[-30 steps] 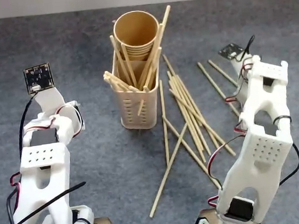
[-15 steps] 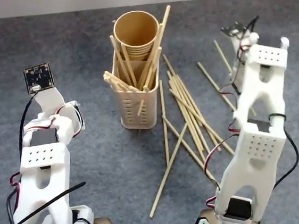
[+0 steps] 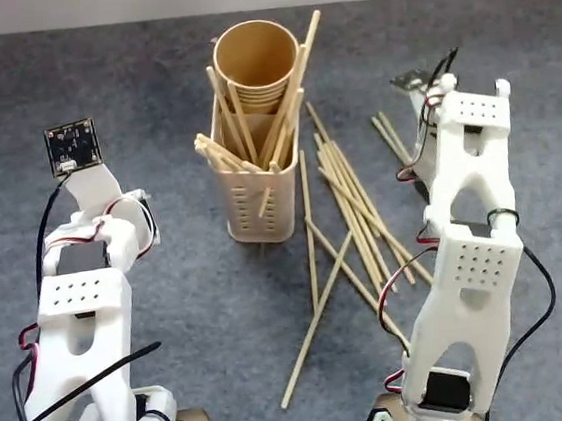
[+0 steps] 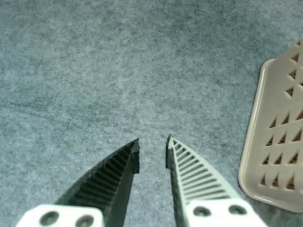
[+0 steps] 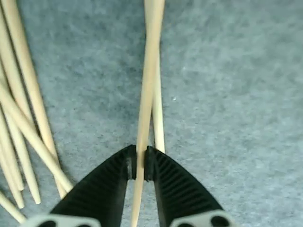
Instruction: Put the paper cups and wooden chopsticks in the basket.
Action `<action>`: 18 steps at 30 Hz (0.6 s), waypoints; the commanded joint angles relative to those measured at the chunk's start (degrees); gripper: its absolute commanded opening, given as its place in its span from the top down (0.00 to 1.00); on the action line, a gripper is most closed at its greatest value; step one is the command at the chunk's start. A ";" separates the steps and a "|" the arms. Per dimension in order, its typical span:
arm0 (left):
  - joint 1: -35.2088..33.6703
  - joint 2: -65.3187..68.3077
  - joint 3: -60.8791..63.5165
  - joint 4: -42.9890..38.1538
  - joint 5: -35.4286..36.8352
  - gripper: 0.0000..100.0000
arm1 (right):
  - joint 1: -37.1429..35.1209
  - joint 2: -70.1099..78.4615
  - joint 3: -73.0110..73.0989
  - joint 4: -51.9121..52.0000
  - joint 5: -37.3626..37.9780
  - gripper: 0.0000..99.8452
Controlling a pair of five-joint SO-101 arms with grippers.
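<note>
The beige slotted basket stands upright mid-table with stacked paper cups and several wooden chopsticks in it. More loose chopsticks lie fanned on the grey carpet to its right. My right gripper is shut on one chopstick, just over a second chopstick lying beneath it. In the high view the right arm stands over that spot, with chopstick ends poking out beside it. My left gripper hangs open over bare carpet, with the basket's wall close beside it.
The left arm stays at the left of the basket. Several chopsticks lie close beside the right gripper. A long chopstick reaches toward the table's front edge. Grey carpet covers the whole table.
The right arm stretched farther out, then swung left toward the pile. One of the two chopsticks at the far right shifted left with it. The left arm has not moved.
</note>
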 commanded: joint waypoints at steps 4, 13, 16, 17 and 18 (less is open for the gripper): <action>0.92 -0.92 -0.22 -0.79 0.26 0.89 | -1.98 0.66 -0.22 -0.04 -0.18 1.00; 0.92 -0.92 -0.22 -0.79 0.26 0.89 | -1.98 0.66 -0.84 0.31 -0.18 0.89; 0.92 -0.92 -0.22 -0.79 0.26 0.89 | -2.59 0.84 -0.84 -0.04 1.32 0.84; 0.92 -0.92 -0.22 -0.79 0.26 0.89 | -2.86 1.10 -0.84 -0.13 2.37 0.84; 0.92 -0.92 -0.22 -0.79 0.26 0.89 | -3.30 1.19 -0.84 -0.22 2.99 0.84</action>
